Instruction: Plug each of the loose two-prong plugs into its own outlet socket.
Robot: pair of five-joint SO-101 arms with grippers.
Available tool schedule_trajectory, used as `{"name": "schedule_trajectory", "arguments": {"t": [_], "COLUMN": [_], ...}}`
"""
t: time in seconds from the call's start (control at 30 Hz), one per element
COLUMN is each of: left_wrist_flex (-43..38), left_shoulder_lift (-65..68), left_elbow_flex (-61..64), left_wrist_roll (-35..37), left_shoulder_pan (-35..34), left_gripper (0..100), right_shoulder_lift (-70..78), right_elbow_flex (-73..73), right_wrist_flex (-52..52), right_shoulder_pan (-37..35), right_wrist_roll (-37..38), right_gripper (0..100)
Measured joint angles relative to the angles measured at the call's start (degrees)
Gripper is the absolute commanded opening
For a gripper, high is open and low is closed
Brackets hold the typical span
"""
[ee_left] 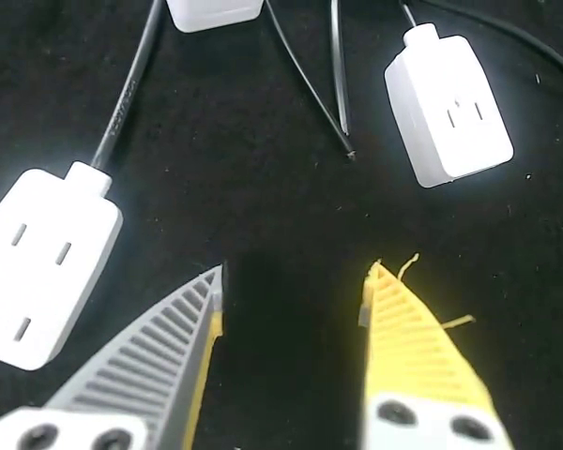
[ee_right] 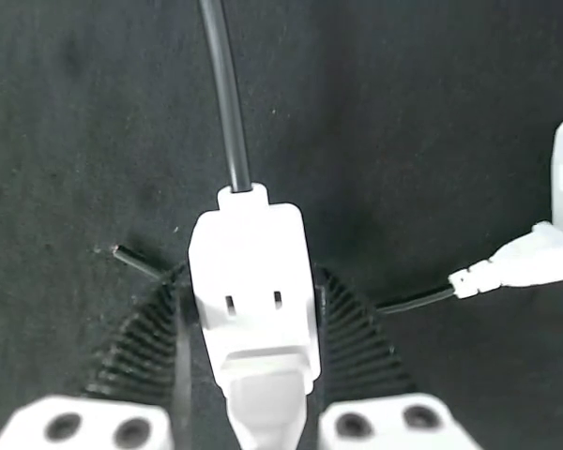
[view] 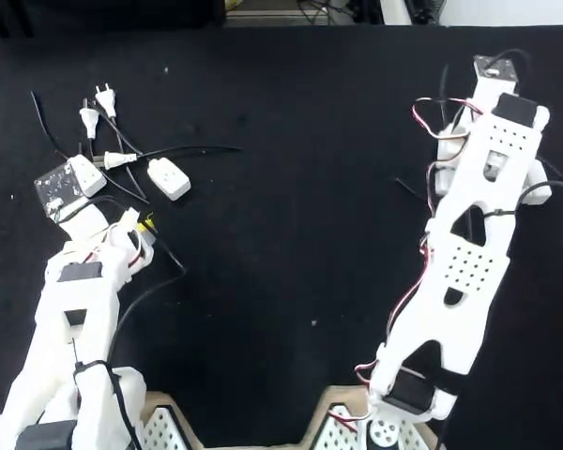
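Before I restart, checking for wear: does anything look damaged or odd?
Yes. On the left end effector, thin frayed strands stick off the tip of the yellow finger, like loose print filament. The outlet socket gripped by the right end effector looks intact.

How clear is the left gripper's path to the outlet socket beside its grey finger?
Likely clear, so yes: the left gripper is open, and the outlet socket lies face up right beside its grey finger, with only bare table between them.
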Motion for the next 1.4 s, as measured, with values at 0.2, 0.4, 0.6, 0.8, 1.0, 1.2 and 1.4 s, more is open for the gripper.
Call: {"name": "schedule_trajectory", "arguments": {"t": [0.2, 0.4, 0.6, 0.8, 1.0, 1.2, 1.4], "left_wrist_flex": [0.0, -0.18, -0.18, -0.18, -0.18, -0.18, -0.18], "left_shoulder_lift": [0.0, 0.0, 0.0, 0.0, 0.0, 0.0, 0.0], "left_elbow_flex": [0.0, 0.0, 0.0, 0.0, 0.0, 0.0, 0.0], "left_wrist_roll": [0.0, 0.0, 0.0, 0.0, 0.0, 0.0, 0.0], "left_shoulder_pan": [0.0, 0.0, 0.0, 0.0, 0.0, 0.0, 0.0], "left_gripper": [24, 24, 24, 24, 24, 24, 24], "right_shoulder_lift": [0.0, 0.0, 3.25, 8.88, 9.32, 9.85, 9.85], "right_elbow_flex": [0.0, 0.0, 0.0, -0.09, -1.49, -6.86, -14.95], "right_wrist_flex": [-5.63, -6.68, -11.6, -16.79, -18.02, -14.15, -5.71], "right_shoulder_pan": [2.9, 3.43, 7.12, 8.35, 8.35, 8.35, 8.35], "right_wrist_roll": [1.85, 1.58, 0.88, 0.88, 0.88, 0.44, 0.44], "right_gripper": [1.1, 1.1, 1.1, 1.1, 1.1, 14.3, 20.6]}}
